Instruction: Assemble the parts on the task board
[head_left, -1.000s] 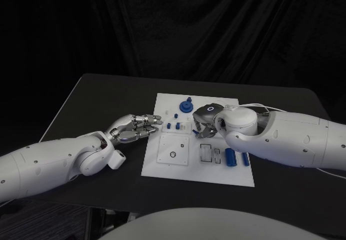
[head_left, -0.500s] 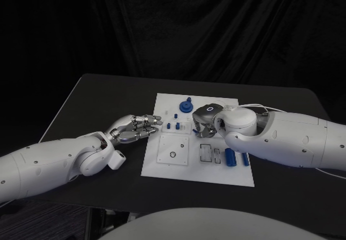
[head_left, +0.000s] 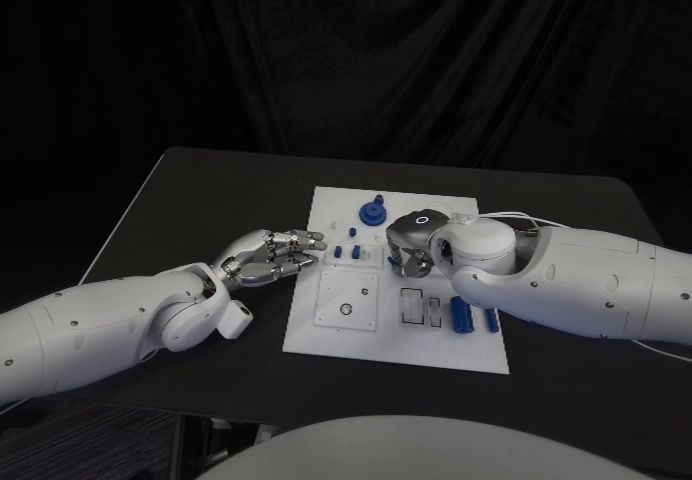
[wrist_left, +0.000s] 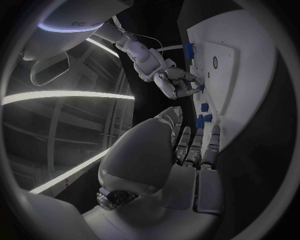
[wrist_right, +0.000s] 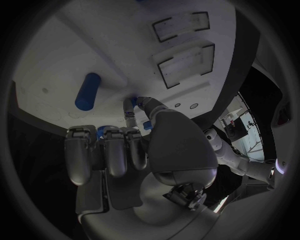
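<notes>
The task board (head_left: 329, 340) lies flat in the middle of the black tabletop (head_left: 188, 200), a white plate with small blue parts on it. A blue knob-like part (head_left: 372, 213) stands near its far edge, a few small blue pegs (head_left: 342, 251) sit in a row at its middle, and two blue cylinders (head_left: 460, 316) lie side by side near its right edge, just beside two black-outlined rectangular recesses (head_left: 414, 303).

My right hand (head_left: 410, 245) is over the middle of the board, beside the pegs, fingers curled downward; in the right wrist view one fingertip (wrist_right: 129, 103) reaches the white surface near a blue cylinder (wrist_right: 87, 92), but I cannot tell whether anything is pinched.

My left hand (head_left: 270, 256) is at the board's left edge, its fingers stretched out with nothing in them, fingertips close to the pegs.
</notes>
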